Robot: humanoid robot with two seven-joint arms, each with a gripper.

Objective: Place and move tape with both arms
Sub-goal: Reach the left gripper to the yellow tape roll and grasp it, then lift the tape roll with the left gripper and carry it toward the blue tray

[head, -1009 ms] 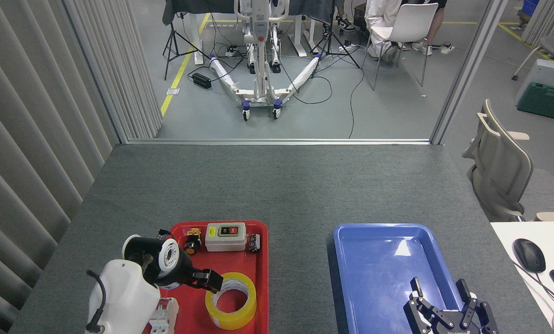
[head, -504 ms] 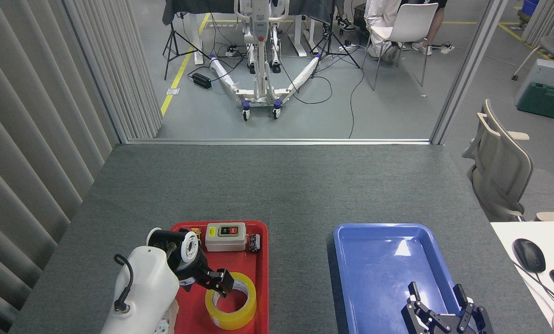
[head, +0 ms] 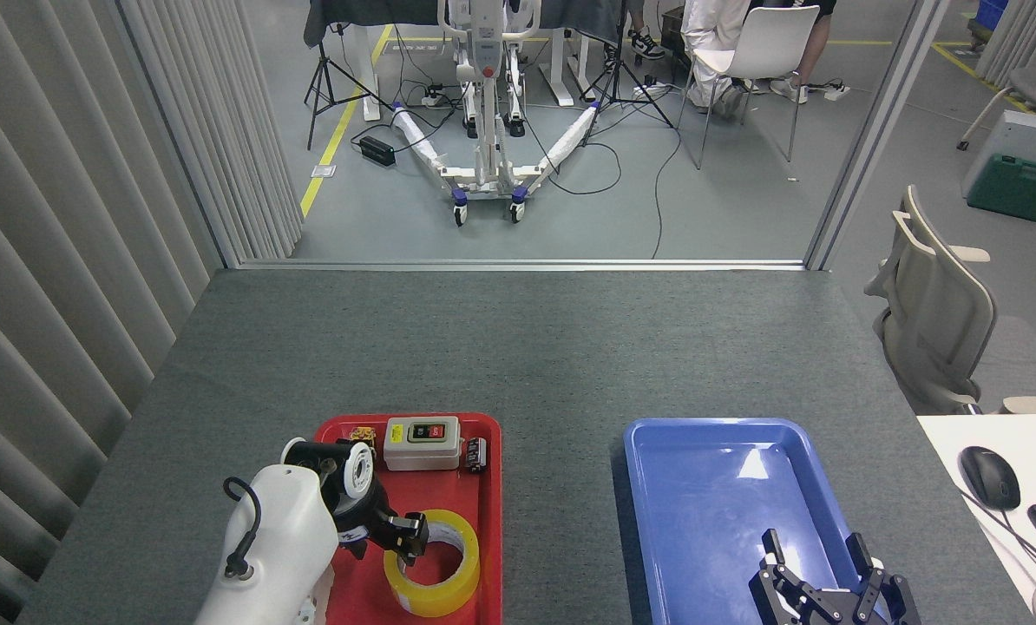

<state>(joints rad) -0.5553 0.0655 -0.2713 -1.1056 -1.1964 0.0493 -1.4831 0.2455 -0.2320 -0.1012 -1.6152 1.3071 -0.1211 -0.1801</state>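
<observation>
two grippers sit at the near edge. the right gripper (head: 817,564) hangs over the near end of the blue tray (head: 657,451), fingers spread wide, holding nothing. the left gripper (head: 407,540) is at the tape's (head: 436,588) left rim, one finger over the core hole; i cannot tell its jaw gap. the tape lies flat, near right in the red tray (head: 488,486). farther in the tray sits a switch box (head: 422,441).

One head camera, looking forward and down.
It sits high over the near edge of the grey felt-topped desk (head: 518,347), facing the grey workshop floor (head: 570,217).
</observation>
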